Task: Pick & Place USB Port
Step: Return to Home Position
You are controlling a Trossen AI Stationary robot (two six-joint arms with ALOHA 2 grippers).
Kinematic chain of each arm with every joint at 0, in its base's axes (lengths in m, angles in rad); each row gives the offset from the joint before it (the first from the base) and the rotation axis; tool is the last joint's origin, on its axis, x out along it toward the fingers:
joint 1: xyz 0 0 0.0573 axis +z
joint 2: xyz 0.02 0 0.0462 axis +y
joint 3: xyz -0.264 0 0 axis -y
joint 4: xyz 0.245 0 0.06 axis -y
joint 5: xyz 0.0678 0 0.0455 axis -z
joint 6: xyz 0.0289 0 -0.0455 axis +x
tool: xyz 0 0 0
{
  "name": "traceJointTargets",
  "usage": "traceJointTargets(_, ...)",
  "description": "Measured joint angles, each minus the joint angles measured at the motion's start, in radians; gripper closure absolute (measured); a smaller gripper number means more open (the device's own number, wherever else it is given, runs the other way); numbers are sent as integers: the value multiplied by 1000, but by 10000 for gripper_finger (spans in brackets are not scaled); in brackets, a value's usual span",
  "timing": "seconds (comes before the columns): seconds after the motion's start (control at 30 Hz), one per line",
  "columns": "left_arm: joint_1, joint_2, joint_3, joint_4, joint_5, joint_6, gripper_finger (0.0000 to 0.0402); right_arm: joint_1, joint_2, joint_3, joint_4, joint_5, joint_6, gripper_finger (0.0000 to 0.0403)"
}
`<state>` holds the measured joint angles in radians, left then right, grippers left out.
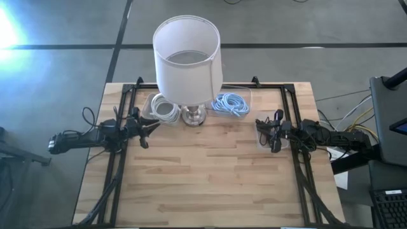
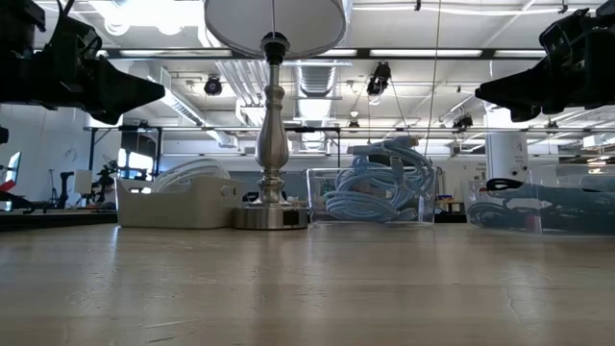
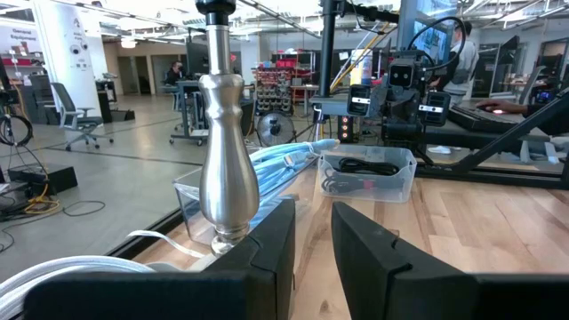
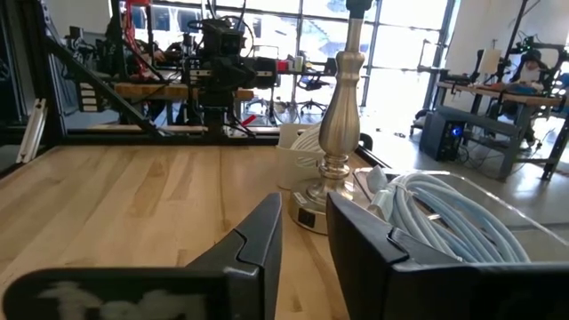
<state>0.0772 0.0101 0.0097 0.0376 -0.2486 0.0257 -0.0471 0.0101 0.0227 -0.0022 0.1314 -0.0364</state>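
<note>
A lamp with a white shade stands on its round metal base at the table's far middle. Left of it, a white tray holds coiled white cables. Right of it, a clear box holds coiled light-blue cables. A second clear box with a black cable sits near the right edge. My left gripper hovers beside the white tray, narrowly open and empty. My right gripper hovers by the clear box with the black cable, narrowly open and empty.
A black metal frame runs along the table's left, far and right sides. The bare wooden top spreads between the arms and toward the near edge. The lamp's base has a small dark port on its side.
</note>
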Motion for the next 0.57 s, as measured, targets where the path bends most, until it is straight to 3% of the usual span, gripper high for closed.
traceJointTargets(0.57, 0, 0, 0, 0, 0, 0, 321, 1, 0, 0, 0, 0, 0, 330)
